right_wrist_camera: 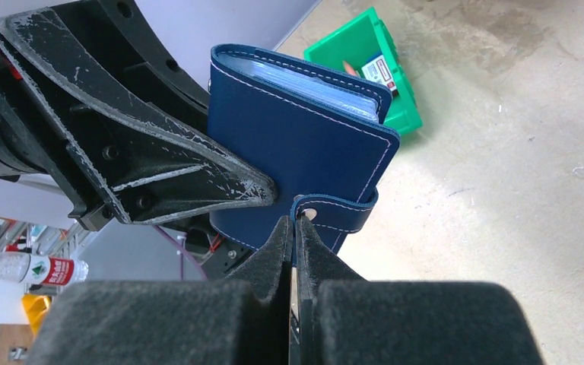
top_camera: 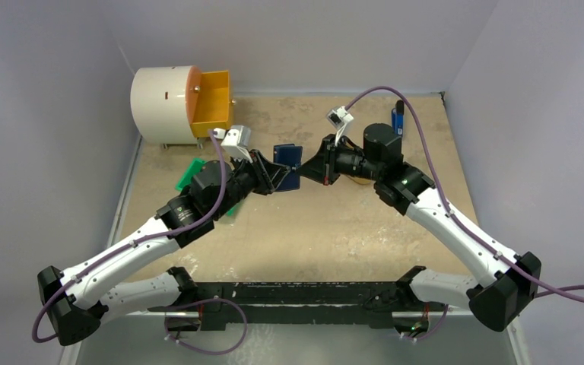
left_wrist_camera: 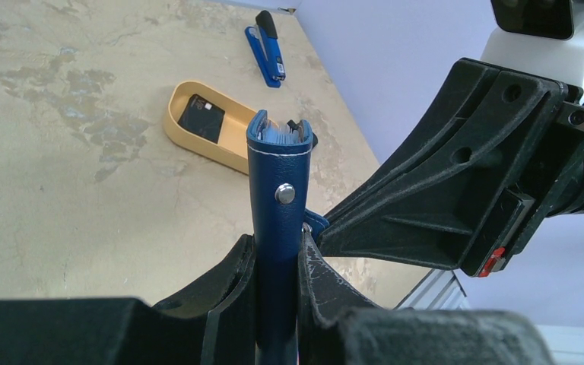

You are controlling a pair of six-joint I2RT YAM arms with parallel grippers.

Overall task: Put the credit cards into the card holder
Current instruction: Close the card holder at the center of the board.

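The navy-blue card holder (top_camera: 289, 161) is held above the middle of the table, between both grippers. My left gripper (top_camera: 280, 176) is shut on its lower body (left_wrist_camera: 277, 190), which stands upright between the fingers (left_wrist_camera: 228, 277), the light stud facing out. My right gripper (right_wrist_camera: 295, 224) is shut on the snap tab (right_wrist_camera: 338, 213), pinching it beside the holder's cover (right_wrist_camera: 289, 137). Clear sleeves show at the holder's top edge. A dark card (left_wrist_camera: 201, 115) lies in the mustard-yellow oval tray (left_wrist_camera: 190, 144) on the table beyond.
A green bin (right_wrist_camera: 353, 46) with small items sits at the left (top_camera: 192, 173). A white drum with an orange drawer (top_camera: 213, 99) stands at the back left. A blue stapler (left_wrist_camera: 268, 47) lies at the back right. Walls enclose the table.
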